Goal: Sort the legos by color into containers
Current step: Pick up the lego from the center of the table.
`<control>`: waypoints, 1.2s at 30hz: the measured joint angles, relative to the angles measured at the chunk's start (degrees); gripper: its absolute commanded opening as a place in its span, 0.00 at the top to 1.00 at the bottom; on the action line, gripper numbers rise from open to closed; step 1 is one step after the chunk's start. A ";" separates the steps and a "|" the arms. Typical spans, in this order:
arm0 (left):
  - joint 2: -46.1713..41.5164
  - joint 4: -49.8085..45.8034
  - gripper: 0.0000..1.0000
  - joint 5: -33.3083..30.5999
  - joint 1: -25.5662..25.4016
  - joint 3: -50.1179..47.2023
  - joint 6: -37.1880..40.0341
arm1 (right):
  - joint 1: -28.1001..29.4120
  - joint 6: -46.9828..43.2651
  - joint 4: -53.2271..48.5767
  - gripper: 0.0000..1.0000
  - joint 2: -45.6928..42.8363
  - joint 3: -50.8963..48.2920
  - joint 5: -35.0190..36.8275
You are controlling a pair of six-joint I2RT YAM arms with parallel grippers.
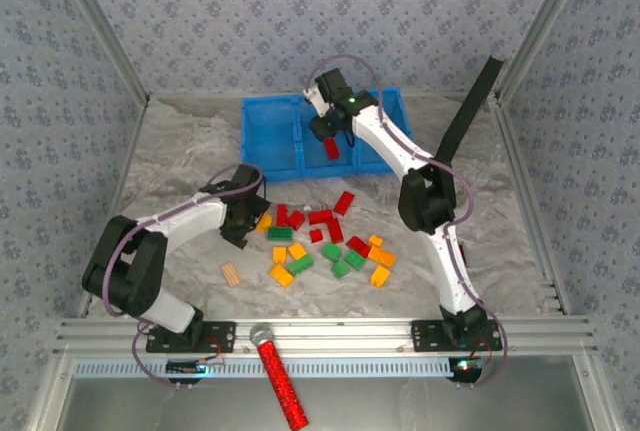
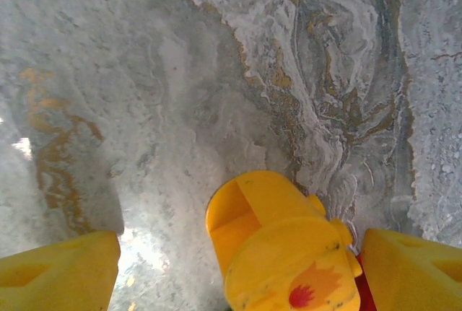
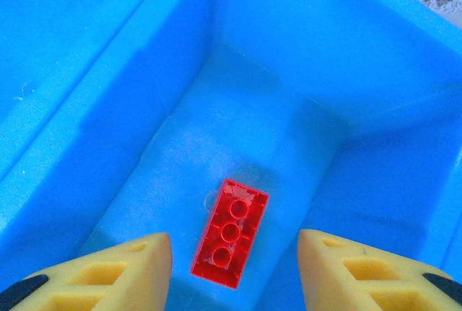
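Right gripper (image 3: pixel 234 253), wrist view, is above loose red brick (image 3: pixel 232 228) in blue tray (image 3: pixel 108 109).

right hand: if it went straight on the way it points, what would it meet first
Probably the red brick, lying beyond the fingers of the right hand; behind it, the blue tray floor. Depth is unclear.
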 measured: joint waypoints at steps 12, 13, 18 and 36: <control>5.18 -5.25 0.45 -0.02 -0.46 3.21 0.13 | -0.87 1.75 2.27 0.50 -2.56 -7.43 -0.17; 5.51 -5.95 0.46 -0.02 -0.46 3.54 0.46 | -0.87 1.81 2.25 0.50 -2.73 -7.43 -0.15; 6.38 -7.41 0.48 0.22 -0.46 4.59 1.46 | -0.87 2.43 2.43 0.50 -4.07 -8.17 0.00; 2.56 -9.35 0.54 0.15 0.59 11.50 8.81 | -1.09 4.02 5.62 0.50 -11.63 -18.75 0.50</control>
